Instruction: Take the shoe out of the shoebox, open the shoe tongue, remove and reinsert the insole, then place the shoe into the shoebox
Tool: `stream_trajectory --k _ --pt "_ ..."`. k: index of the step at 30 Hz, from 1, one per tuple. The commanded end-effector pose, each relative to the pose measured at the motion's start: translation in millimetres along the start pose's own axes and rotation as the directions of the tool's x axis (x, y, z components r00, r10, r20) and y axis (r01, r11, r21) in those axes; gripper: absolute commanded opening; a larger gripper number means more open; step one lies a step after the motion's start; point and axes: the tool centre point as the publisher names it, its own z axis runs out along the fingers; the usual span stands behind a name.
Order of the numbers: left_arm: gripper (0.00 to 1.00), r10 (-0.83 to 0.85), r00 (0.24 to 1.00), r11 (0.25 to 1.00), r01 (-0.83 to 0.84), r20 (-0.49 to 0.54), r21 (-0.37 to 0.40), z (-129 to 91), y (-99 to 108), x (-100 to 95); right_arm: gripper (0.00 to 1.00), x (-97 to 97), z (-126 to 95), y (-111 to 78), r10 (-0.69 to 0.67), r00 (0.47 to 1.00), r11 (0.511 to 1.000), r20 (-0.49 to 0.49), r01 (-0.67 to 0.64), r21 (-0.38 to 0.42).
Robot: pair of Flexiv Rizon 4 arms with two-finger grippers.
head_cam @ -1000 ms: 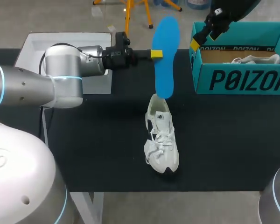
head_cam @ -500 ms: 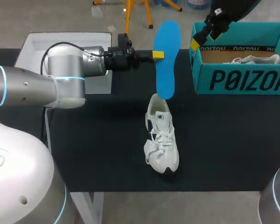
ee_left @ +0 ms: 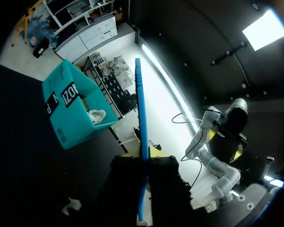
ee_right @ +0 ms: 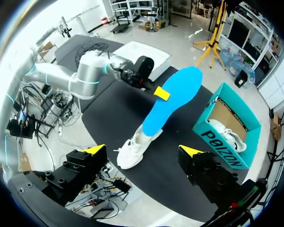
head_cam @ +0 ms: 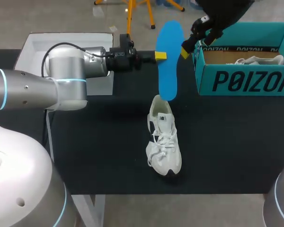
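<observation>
Insole (head_cam: pixel 169 59) looks light and bendy; our left gripper (head_cam: pixel 160 55) clamps its mid-edge, a sound hold. Our right gripper (ee_right: pixel 142 150), far right, has fingers apart.

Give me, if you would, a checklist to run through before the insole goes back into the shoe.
1. Left tool shut on the blue insole: ok, clamped on its edge, with the insole hanging upright.
2. Insole's lower end at the heel opening of the white shoe: ok. Whether it is already inside: cannot tell.
3. Shoe standing on its sole on the table: ok.
4. Tongue pulled open: cannot tell; the laces look loose.
5. Right tool open and holding nothing: ok.
6. Right tool steadying the shoe: not ok, it is up near the corner of the shoebox.
</observation>
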Motion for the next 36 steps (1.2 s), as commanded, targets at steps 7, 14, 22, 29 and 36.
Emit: stream_trajectory --k 7,14,22,29,36 --pt "0.0 -0.001 1.0 1.0 0.001 -0.001 -0.003 0 -1 -0.8 1.0 -3.3 -7 0.1 0.007 1.0 1.0 0.015 -0.007 -0.011" --pt "0.0 -0.001 1.0 1.0 0.001 -0.001 -0.003 0 -1 -0.8 1.0 -16.9 -16 -7.1 0.004 1.0 1.0 -0.007 -0.004 -0.015" --pt "0.0 -0.001 1.0 1.0 0.001 -0.001 -0.003 0 -1 -0.8 1.0 -16.9 -16 -7.1 0.004 1.0 1.0 -0.007 -0.004 -0.015" --pt "0.0 -0.001 1.0 1.0 0.001 -0.001 -0.003 0 -1 -0.8 1.0 -16.9 -16 -7.1 0.004 1.0 1.0 -0.007 -0.004 -0.015" --pt "0.0 0.536 0.831 0.803 -0.557 -0.151 -0.211 18 17 32.7 1.0 -16.9 -16 -7.1 0.004 1.0 1.0 -0.007 -0.004 -0.015"
